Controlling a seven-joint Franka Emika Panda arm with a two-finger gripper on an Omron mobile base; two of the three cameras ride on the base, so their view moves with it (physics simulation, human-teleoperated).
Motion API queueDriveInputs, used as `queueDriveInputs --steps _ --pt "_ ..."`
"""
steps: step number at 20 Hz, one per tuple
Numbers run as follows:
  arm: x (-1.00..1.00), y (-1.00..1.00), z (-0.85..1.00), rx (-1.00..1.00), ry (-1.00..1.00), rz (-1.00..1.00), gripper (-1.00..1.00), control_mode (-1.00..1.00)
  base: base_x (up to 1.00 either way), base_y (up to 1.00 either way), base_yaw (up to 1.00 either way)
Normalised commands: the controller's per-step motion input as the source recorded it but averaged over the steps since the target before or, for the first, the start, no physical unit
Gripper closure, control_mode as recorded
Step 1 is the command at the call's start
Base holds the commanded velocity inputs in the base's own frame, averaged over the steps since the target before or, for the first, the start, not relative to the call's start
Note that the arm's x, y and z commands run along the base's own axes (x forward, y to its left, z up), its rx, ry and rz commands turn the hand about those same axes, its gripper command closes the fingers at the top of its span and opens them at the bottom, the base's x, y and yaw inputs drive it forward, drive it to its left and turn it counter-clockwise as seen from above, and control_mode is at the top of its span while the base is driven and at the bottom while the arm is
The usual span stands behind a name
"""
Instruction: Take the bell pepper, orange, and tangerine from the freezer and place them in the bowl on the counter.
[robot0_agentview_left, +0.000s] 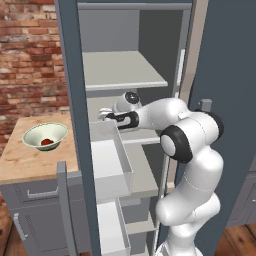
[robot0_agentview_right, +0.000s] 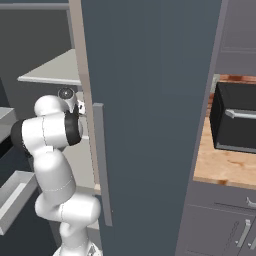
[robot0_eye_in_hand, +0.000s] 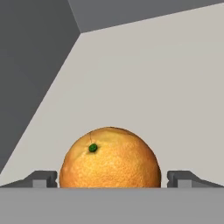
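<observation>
1. The freezer (robot0_agentview_left: 75, 100) is standing open, its door (robot0_agentview_right: 150, 125) swung out to the left, with the pale shelves and the pulled-out bins (robot0_agentview_left: 112, 165) exposed.
2. The arm (robot0_agentview_left: 190, 150) is reaching left into the middle shelf of the freezer, so a second pick appears to be under way.
3. The counter (robot0_agentview_left: 30, 160) is sitting to the left of the freezer, carrying the bowl (robot0_agentview_left: 45, 135).
4. The bowl is already holding one small red thing, judged to be the bell pepper (robot0_agentview_left: 47, 142); that part looks done.
5. The gripper (robot0_eye_in_hand: 112, 179) is standing with its fingers (robot0_eye_in_hand: 43, 178) spread apart, one on each side of a round orange fruit (robot0_eye_in_hand: 110, 157) resting on the shelf floor; nothing is clamped yet.
6. Whether this fruit is the orange or the tangerine is hard to tell; both are apparently left to move.
</observation>
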Motion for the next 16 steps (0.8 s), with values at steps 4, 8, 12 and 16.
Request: queueDriveInputs --steps 4,8,12,16 --pt "0.05 0.06 -0.08 0.00 0.01 0.00 1.00 -1.00 0.00 0.00 0.00" --pt "0.00 0.00 -0.03 0.00 0.02 0.00 1.00 -1.00 0.00 0.00 0.00" --pt "0.00 0.00 0.00 0.00 0.00 0.00 1.00 -1.00 0.00 0.00 0.00" --pt "-0.02 0.00 0.00 0.00 0.00 0.00 1.00 -1.00 0.00 0.00 0.00"
